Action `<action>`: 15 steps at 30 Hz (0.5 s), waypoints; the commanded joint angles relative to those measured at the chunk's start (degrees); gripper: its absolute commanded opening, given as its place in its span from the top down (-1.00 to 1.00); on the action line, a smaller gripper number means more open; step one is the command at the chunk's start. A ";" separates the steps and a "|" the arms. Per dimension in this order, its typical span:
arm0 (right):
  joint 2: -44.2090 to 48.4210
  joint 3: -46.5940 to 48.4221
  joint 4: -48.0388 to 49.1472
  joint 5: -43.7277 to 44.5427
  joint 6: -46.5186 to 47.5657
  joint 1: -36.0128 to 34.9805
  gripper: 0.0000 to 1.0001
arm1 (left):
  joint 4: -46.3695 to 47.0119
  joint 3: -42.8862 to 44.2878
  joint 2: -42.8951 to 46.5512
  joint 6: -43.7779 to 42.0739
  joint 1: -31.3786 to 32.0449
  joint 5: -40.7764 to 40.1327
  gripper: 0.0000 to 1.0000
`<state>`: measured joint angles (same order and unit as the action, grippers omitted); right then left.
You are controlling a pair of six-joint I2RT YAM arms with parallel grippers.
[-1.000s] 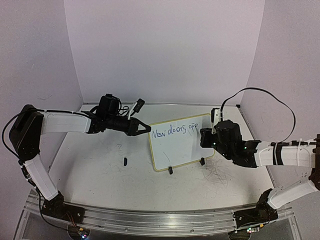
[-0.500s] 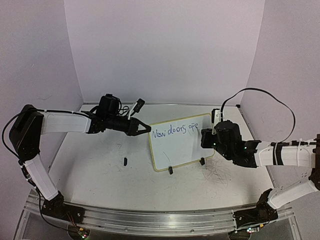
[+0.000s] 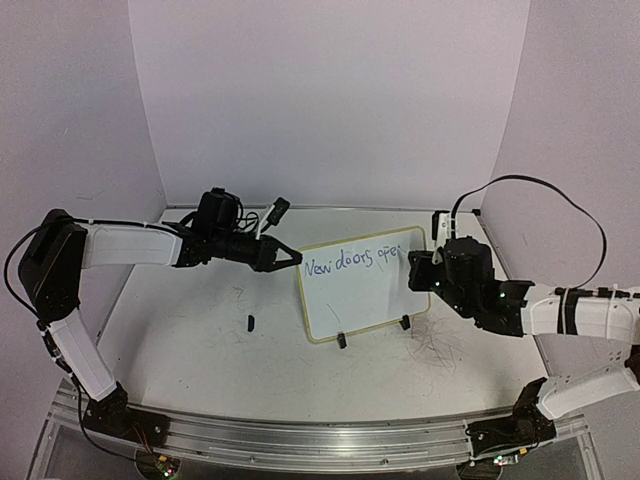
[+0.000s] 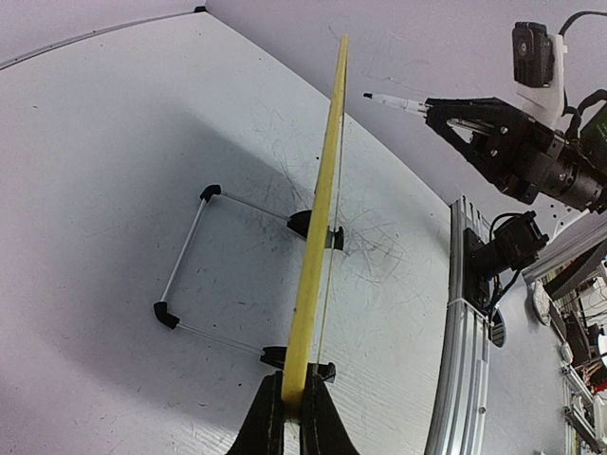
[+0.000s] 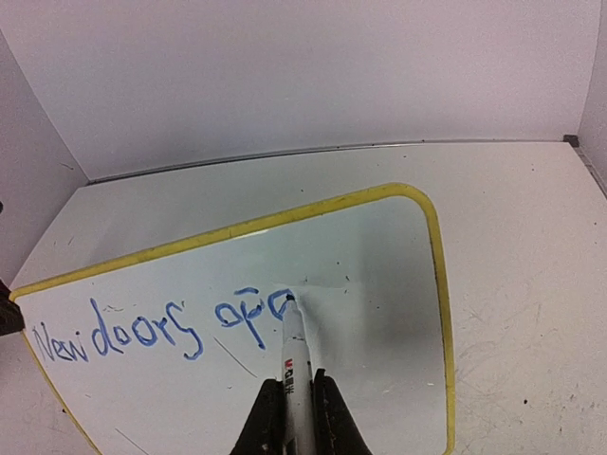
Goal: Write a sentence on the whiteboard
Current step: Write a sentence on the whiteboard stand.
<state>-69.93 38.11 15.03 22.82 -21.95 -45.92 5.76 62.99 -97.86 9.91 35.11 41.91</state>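
Two words plus a partial third, "New doors ope", stood on the whiteboard (image 3: 360, 305), upright mid-worktop (image 3: 200, 340); the sentence (image 5: 161, 327) looked unfinished. Right tool (image 5: 289, 398) clenched the marker (image 5: 296, 355), tip on the board; left tool (image 4: 292, 403) pinched its frame.

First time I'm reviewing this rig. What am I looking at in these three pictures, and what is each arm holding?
Two robot arms are bolted at the near edge of a table. One picture looks down on both; the other two come from cameras on each wrist. The left gripper is shut on the edge of the whiteboard, standing on the table. The right gripper is shut on a marker, its tip on the board, midway through the sentence. A small black piece lies nearby.
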 commanded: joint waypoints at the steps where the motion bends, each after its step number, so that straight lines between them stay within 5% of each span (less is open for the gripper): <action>1: -1.13 0.78 0.64 0.50 1.47 0.43 1.00 | -3.35 -0.16 1.34 -2.14 0.66 -0.09 1.00; 15: -3.02 3.04 1.93 1.25 2.27 0.64 1.00 | -3.32 -0.38 1.43 -2.19 0.78 -0.25 1.00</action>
<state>-73.34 38.29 15.40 22.94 -20.36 -45.62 5.76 62.98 -97.86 9.87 35.11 41.89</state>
